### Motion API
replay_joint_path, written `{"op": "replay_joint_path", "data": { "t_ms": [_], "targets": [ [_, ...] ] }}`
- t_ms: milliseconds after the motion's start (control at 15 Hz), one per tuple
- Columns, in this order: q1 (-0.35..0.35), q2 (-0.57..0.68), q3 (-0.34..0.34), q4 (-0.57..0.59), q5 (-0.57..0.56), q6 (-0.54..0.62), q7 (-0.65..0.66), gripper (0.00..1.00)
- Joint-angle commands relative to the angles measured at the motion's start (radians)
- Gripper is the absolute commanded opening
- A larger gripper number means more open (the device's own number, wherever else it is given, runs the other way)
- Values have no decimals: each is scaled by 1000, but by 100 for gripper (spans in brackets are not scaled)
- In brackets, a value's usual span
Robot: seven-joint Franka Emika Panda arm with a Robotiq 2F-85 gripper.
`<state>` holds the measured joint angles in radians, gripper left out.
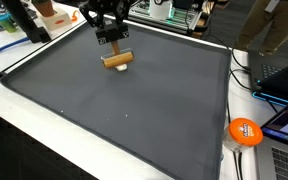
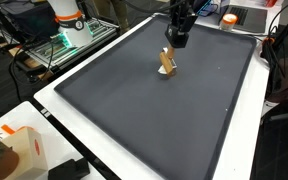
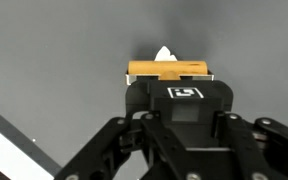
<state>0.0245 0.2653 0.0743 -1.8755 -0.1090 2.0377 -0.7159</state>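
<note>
Wrist view: wooden roller (image 3: 169, 68) sits crosswise at the very end of the gripper (image 3: 172, 82), with a small white piece (image 3: 165, 53) peeking out just beyond it. The fingertips are hidden behind the gripper's own body here, so the contact itself is not visible.

In both exterior views the jaws are closed on the roller's handle, with the roller a little below the fingers. Judgement: the pincer is pinching the wooden roller's handle, though at this resolution that is probable, not certain.

Position: the roller is over the far part of the dark mat (image 1: 134, 120). In an exterior view it leans, with the white piece (image 2: 164, 72) at its lower end. I cannot tell whether the roller bears weight on the mat or hangs from the fingers.

Progress, as judged: approach and grasp are done. Whether the roller is raised clear of the mat I cannot tell; it has not been put down anywhere else. An orange disc (image 1: 244, 131) lies off the mat, well apart and untouched.
</note>
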Motion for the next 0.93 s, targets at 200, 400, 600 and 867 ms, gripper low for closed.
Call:
{"op": "replay_joint_path", "data": {
  "t_ms": [200,400,600,867],
  "targets": [
    [-5,40,-18,-28,-70,-80,68,22],
    [-3,31,-13,-41,-86,-64,91,22],
    [13,-67,-9,-76,-121,-58,142,22],
    [26,-144,21,-76,-91,-59,116,22]
  ]
}}
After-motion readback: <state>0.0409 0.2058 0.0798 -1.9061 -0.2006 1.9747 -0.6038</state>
